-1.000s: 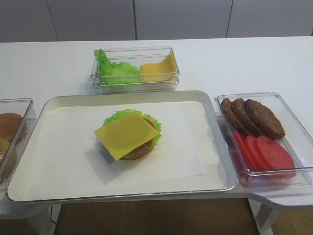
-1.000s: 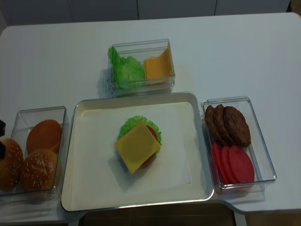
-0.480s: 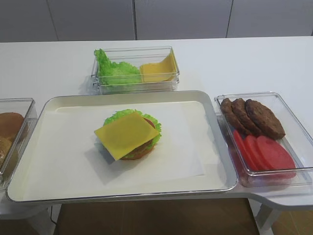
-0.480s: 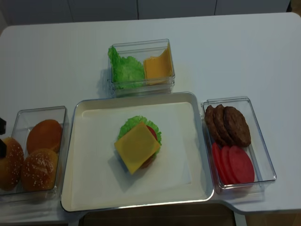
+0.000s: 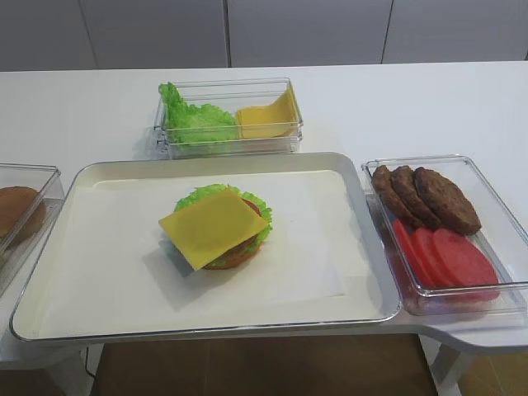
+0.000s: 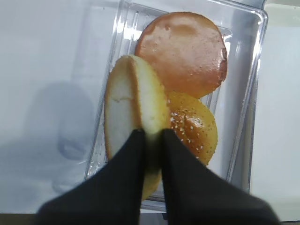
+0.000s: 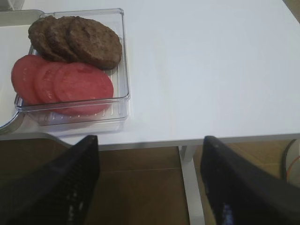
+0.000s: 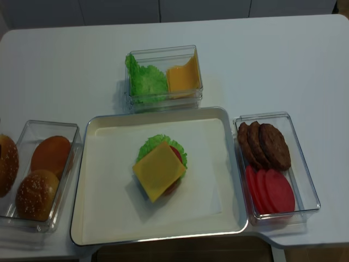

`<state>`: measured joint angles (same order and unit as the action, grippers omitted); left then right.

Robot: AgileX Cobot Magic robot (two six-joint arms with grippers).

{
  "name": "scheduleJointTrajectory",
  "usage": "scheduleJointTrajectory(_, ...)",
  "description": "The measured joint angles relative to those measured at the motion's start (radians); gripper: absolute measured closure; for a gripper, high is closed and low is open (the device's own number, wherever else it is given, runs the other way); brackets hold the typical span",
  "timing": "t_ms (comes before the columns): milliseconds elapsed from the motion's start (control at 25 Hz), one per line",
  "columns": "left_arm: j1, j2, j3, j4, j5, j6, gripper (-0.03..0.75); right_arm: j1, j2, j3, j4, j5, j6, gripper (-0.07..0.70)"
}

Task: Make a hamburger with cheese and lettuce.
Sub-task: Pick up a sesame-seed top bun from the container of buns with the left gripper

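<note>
The hamburger (image 5: 216, 227) stands in the middle of the tray (image 5: 355, 177): a bun base, frilly lettuce (image 5: 191, 198), a red slice and the square yellow cheese (image 5: 213, 224) on top, with no bun top on it. It also shows in the realsense view (image 8: 160, 169). My left gripper (image 6: 152, 140) is shut on a sesame bun top (image 6: 126, 108), held on edge above the bun box; that bun shows at the left edge of the realsense view (image 8: 6, 164). My right gripper (image 7: 147, 178) is open and empty, above and just past the table's front edge.
The clear bun box (image 8: 73, 136) left of the tray holds a plain bun (image 6: 183, 51) and a sesame bun (image 6: 197, 126). A box (image 5: 227, 115) with loose lettuce and cheese slices stands behind the tray. A box (image 7: 119, 101) with patties and tomato slices stands to the right.
The sesame bun in my left gripper has risen out of the bun box and moved toward the left edge. The bun box has shifted a little. The burger stack is unchanged.
</note>
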<state>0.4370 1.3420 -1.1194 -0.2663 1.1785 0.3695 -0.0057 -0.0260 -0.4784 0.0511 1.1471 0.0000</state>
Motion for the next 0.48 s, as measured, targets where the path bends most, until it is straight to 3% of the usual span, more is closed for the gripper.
scheduleJointTrajectory(480, 0.000, 0.000, -0.006, -0.073, 0.019, 0.000, 0.654, 0.000, 0.000, 0.000, 0.000, 0.000, 0.000, 0.120)
